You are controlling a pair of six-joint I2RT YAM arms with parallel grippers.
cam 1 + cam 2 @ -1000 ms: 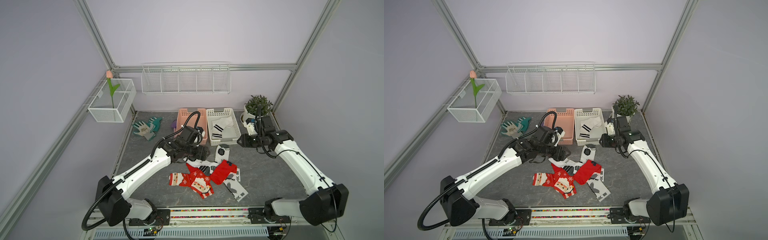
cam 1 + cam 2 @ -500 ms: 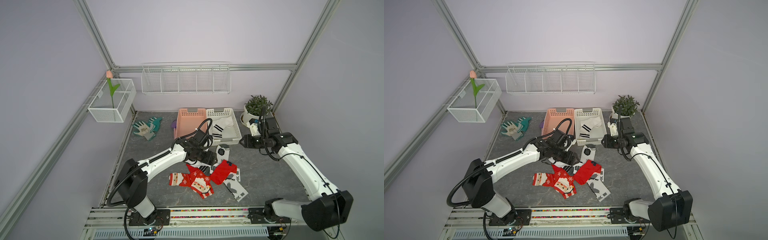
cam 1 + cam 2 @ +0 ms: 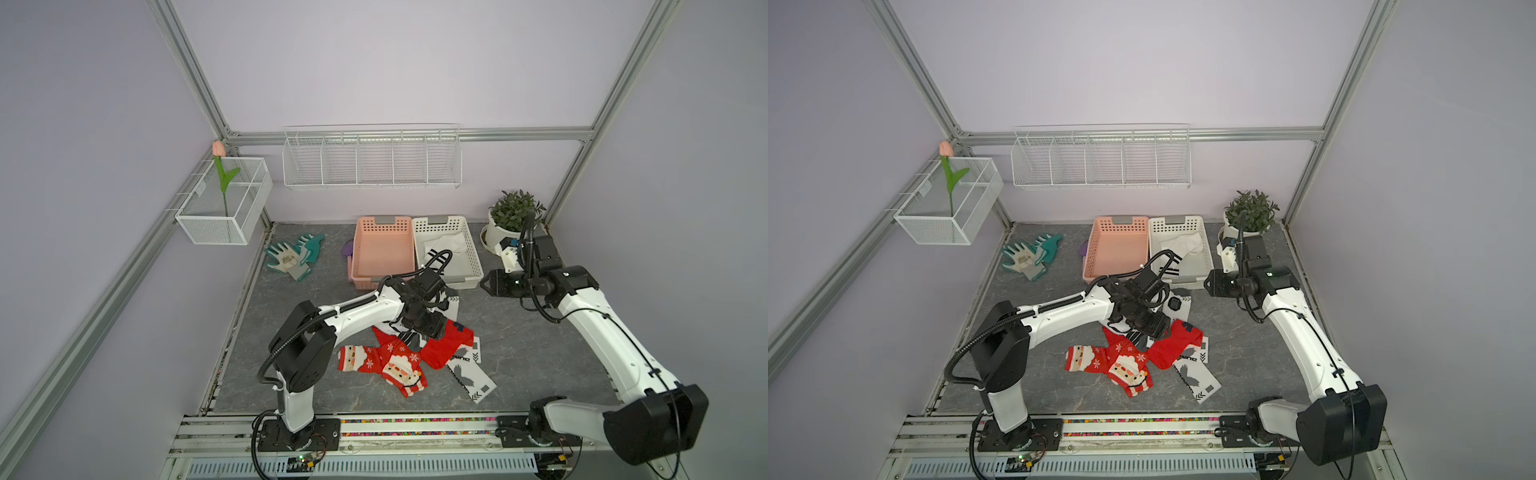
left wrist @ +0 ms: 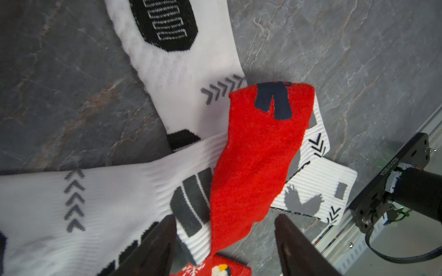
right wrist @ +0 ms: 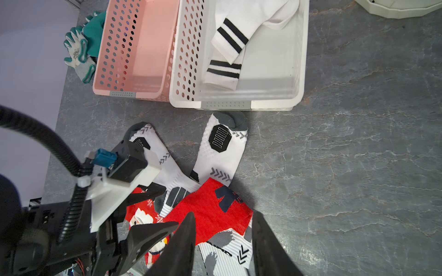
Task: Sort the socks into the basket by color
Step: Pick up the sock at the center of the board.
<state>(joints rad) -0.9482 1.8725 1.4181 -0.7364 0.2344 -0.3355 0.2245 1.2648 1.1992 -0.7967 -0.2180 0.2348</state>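
The left gripper (image 4: pixel 224 248) is low over the heap of socks in the middle of the bench (image 3: pixel 540 332), a little toward the front edge. Its jaws stand apart, and the narrow end of a plain red sock (image 4: pixel 258 153) lies between them. The fingers (image 4: pixel 155 251) do not press it, so nothing is gripped. This red sock lies across two white socks (image 4: pixel 181 71) with grey arrows and black patches, which cross each other just in front of the baskets. Beside it, toward the front edge, lie the Santa socks (image 3: pixel 399 365), red with snowflakes. A bird-print sock (image 3: pixel 473 380), white and grey, comes out from under the red one.

The right gripper (image 5: pixel 222 248) hangs in the air near the front right corner of the white basket (image 5: pixel 191 59). Its jaws are partly open and hold nothing. In this basket lie white striped socks (image 5: pixel 229 40). The pink basket (image 5: pixel 114 59) stands right against it on the left, and both are at the back edge. The teal-and-grey gloves (image 3: pixel 295 255) lie near the back left corner, and the potted plant (image 3: pixel 515 210) is in the back right corner.
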